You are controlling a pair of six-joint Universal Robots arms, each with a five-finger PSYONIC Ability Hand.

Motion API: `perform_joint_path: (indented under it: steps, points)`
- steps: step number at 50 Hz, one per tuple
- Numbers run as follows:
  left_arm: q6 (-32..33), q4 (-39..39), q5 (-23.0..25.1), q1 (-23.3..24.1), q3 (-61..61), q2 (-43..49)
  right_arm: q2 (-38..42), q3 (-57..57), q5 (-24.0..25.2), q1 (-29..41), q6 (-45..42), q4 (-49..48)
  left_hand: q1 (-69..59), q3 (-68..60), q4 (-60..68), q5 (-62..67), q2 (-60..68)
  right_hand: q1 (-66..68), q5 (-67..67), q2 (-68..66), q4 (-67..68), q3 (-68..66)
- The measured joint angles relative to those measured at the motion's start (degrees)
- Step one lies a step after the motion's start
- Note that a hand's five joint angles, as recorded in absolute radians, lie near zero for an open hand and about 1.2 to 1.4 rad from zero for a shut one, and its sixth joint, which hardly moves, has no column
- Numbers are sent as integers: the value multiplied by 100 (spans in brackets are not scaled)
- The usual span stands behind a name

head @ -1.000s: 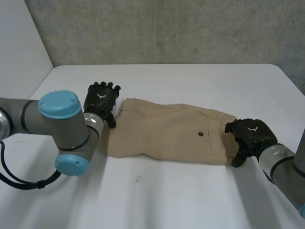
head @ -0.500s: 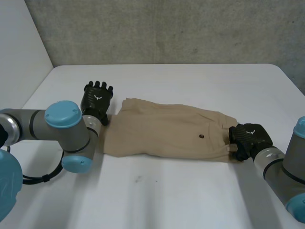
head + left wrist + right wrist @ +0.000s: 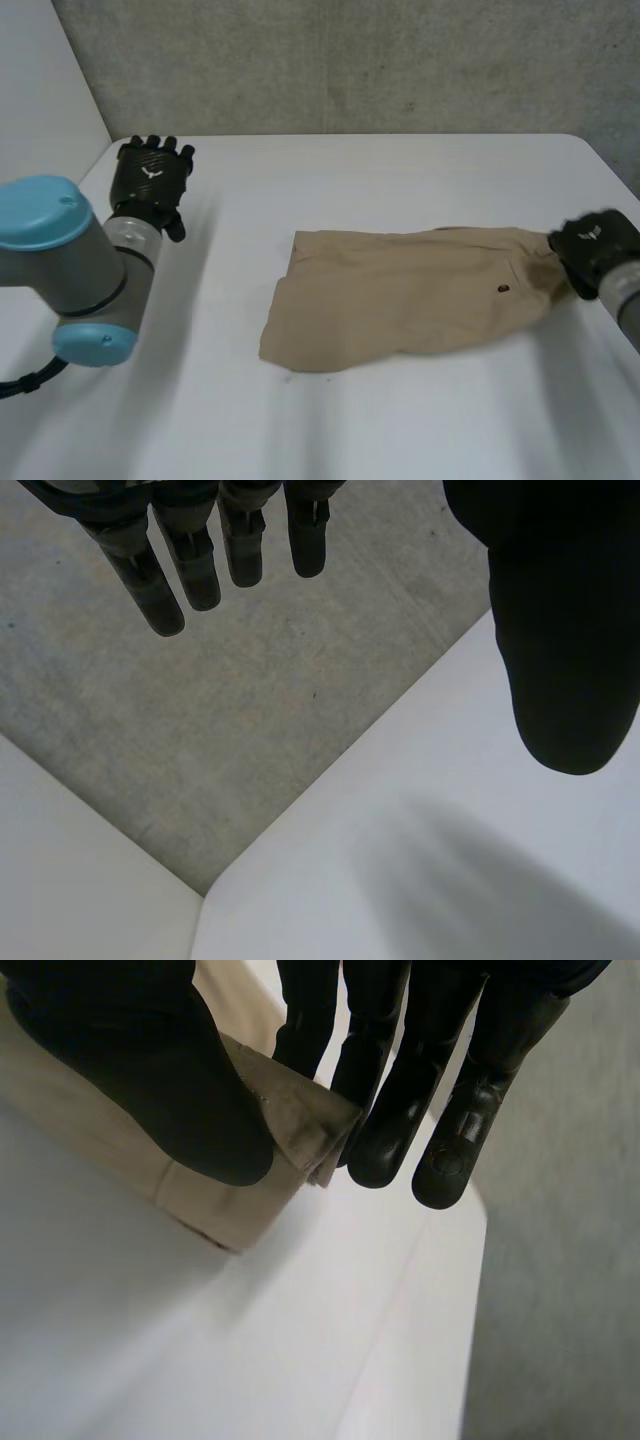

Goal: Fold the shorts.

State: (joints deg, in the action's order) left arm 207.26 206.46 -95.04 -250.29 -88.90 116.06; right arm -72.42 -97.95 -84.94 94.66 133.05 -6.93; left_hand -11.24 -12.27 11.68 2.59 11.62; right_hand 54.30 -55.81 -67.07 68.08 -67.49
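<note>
Tan shorts (image 3: 410, 295) lie on the white table (image 3: 400, 170), with a dark button showing toward the waistband end. My right hand (image 3: 592, 250) is at that waistband end, at the right side of the table. In the right wrist view its thumb (image 3: 170, 1090) and fingers (image 3: 400, 1110) pinch the folded waistband edge of the shorts (image 3: 290, 1125), which is lifted slightly. My left hand (image 3: 150, 180) hovers with straight fingers over the far left of the table, well clear of the shorts. The left wrist view has its fingers (image 3: 200, 560) spread, holding nothing.
A grey concrete wall (image 3: 350, 60) runs behind the table's back edge. A pale wall (image 3: 40, 90) stands at the left. The table's left back corner (image 3: 210, 905) is beyond my left hand. White table surface lies bare in front of the shorts.
My right hand closed on the waistband and dragged the shorts to the right. My left hand lifted off the shorts' leg end and moved back to the left.
</note>
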Motion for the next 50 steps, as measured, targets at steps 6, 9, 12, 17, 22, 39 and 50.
perform_joint_path:
  steps: [6,9,12,17,22,39,50]
  points:
    - [-370,-251,6,-29,-410,-498,173,1226,23,1353,-273,684,0,0,0,1,0,83,-57,0,1,0]
    - [-565,-350,8,13,-569,-637,485,1778,142,2190,-273,879,0,0,0,0,0,83,-68,0,1,0]
    - [-680,-398,10,61,-685,-720,986,2262,359,3109,-325,1053,0,0,0,0,0,84,-70,-27,2,0]
    - [-749,-422,11,124,-795,-774,1682,2681,677,4001,-509,1253,0,0,0,0,0,83,-95,-27,2,-41]
    - [-754,-419,14,166,-873,-778,2216,2895,895,4390,-683,1245,0,0,0,-2,0,-2544,3034,3394,-3365,3298]
    - [-828,-402,-25,406,-523,-909,674,2233,353,3659,2057,235,0,0,0,0,0,-4277,5228,5473,-5467,5543]
    - [-1283,-408,-154,1059,-167,-1179,-127,1730,466,2979,3639,505,0,0,0,1,0,-4277,5228,5473,-5467,5543]
